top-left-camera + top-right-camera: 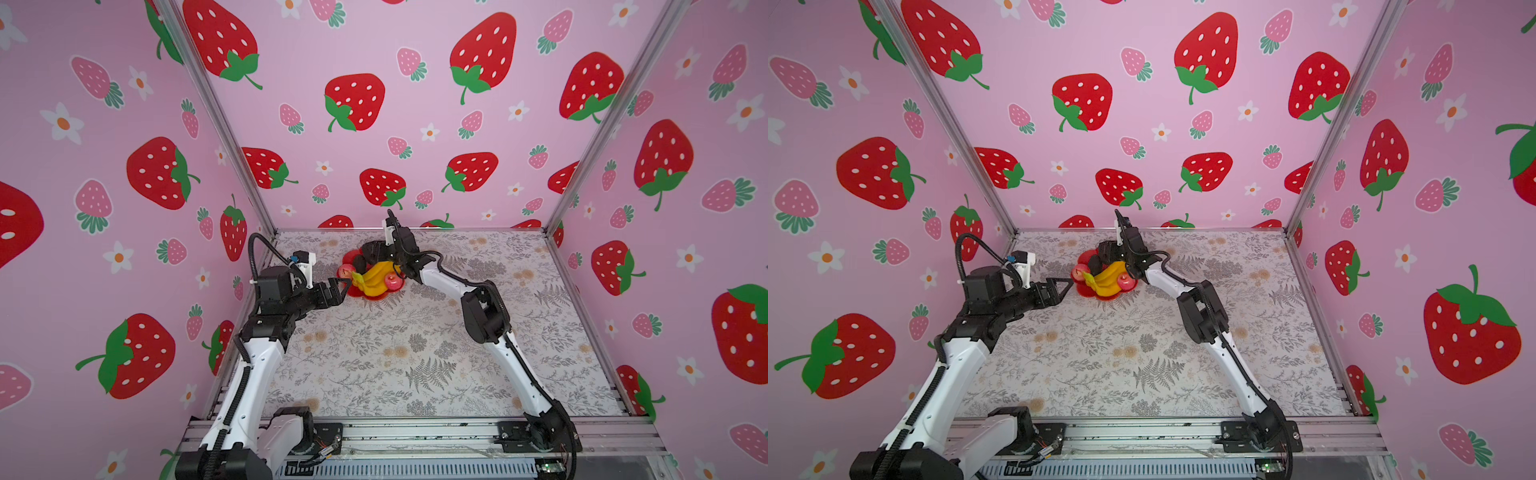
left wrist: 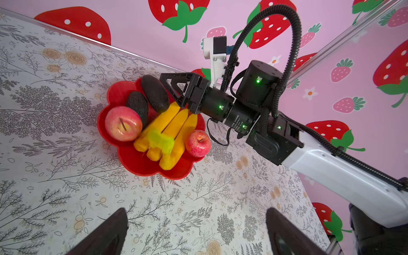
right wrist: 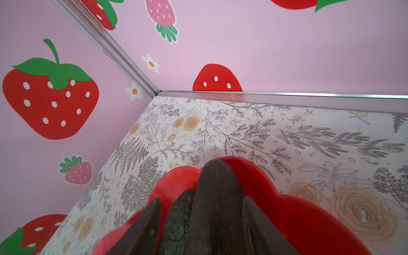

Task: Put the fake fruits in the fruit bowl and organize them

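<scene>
Spread wide, left hand (image 2: 196,212) hovers off the bowl (image 2: 136,164), likely leaving room. Right hand (image 3: 202,198) straddles a dark fruit (image 3: 218,181) lying in the bowl beside bananas (image 2: 167,132) and apples (image 2: 123,123); whether it pinches, I cannot tell.

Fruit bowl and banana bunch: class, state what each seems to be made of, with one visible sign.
Fruit bowl: probably moulded plastic, glossy red; sheen on scalloped rim. Banana bunch: likely foam or plastic, matte yellow; fuzzy green stem end.
</scene>
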Controlling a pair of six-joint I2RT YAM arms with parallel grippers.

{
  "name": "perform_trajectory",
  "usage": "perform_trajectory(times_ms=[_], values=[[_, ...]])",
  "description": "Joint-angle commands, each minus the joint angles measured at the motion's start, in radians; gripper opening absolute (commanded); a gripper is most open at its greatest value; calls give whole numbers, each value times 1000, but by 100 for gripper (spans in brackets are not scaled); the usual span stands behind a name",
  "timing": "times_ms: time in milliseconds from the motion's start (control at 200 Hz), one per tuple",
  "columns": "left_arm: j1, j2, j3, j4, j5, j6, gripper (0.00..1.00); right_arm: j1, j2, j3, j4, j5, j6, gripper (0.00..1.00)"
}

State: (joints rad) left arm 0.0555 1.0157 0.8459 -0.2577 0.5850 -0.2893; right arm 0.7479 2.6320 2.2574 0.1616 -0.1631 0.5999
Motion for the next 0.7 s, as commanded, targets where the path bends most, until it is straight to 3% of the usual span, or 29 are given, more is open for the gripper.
perform_trajectory(times_ms=[0, 225, 310, 495, 565, 650, 660, 675, 695], values=[[7, -16, 0, 25, 21, -1, 99, -1, 22, 28, -1, 14, 9, 62], [9, -14, -2, 31, 29, -7, 99, -2, 7, 28, 20, -9, 9, 66], [13, -15, -1, 32, 32, -5, 99, -2, -23, 24, 41, -14, 1, 72], [25, -25, 5, 14, 5, 4, 99, -7, -173, -33, 27, -4, -53, 78], [33, -34, 12, -25, -80, 16, 99, -16, -291, -150, 33, 21, -69, 80], [44, -43, 25, -113, -281, 32, 99, -36, -477, -382, 61, 65, -87, 81], [46, -44, 26, -122, -307, 31, 99, -40, -504, -417, 68, 72, -89, 85], [50, -46, 28, -136, -345, 31, 99, -45, -550, -472, 82, 82, -93, 98], [54, -48, 31, -154, -393, 30, 99, -52, -606, -540, 103, 94, -99, 100]])
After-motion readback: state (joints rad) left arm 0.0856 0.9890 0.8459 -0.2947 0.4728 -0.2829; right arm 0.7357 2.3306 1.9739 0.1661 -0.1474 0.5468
